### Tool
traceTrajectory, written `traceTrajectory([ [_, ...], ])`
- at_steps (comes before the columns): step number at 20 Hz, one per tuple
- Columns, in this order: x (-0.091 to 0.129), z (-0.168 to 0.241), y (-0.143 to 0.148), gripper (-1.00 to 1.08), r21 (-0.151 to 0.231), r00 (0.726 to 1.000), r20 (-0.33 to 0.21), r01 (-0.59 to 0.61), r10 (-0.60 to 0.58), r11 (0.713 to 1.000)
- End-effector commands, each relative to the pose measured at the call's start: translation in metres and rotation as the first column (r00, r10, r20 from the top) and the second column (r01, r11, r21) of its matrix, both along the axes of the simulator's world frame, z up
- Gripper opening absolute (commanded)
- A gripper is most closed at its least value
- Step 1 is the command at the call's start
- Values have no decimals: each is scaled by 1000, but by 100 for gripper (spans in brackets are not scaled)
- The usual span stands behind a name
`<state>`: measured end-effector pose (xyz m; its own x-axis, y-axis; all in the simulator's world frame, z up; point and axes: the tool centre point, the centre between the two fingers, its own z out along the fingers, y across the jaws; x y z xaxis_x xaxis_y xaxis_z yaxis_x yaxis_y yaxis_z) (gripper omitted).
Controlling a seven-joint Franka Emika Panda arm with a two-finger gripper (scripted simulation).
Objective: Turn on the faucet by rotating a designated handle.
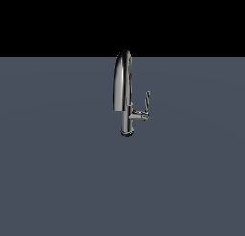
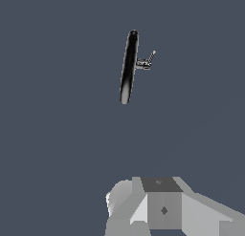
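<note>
The chrome faucet [image 1: 122, 82] stands upright on the grey floor, and its arched spout rises from a stem on a small round base [image 1: 126, 133]. A short stub points from the stem toward the exterior view's right and carries the handle [image 1: 148, 100], a thin lever tilted upward. The wrist view looks down on the faucet [image 2: 128, 68] and the handle [image 2: 150, 57] from well above. Only grey blocks of my gripper [image 2: 162, 209] show at that frame's edge, far from the faucet. Its fingertips cannot be made out. The arm does not appear in the exterior view.
A plain dark grey floor [image 1: 62, 182] spreads around the faucet on all sides. Behind it the background is black. No other object is in view.
</note>
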<state>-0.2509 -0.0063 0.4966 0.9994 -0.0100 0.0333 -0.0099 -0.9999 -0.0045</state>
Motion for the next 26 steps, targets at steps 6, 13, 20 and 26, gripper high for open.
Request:
traceTrajectory([
  [6,3,0,0,-100,9,1000,-8,9,-9,1000],
  [13,20,-3,-1,-100,51,998,-46,53,-50,997],
  [20,51,-9,-4,-100,125,985,-123,138,-123,982],
  [26,85,-19,-10,-100,200,957,-216,240,-196,950],
])
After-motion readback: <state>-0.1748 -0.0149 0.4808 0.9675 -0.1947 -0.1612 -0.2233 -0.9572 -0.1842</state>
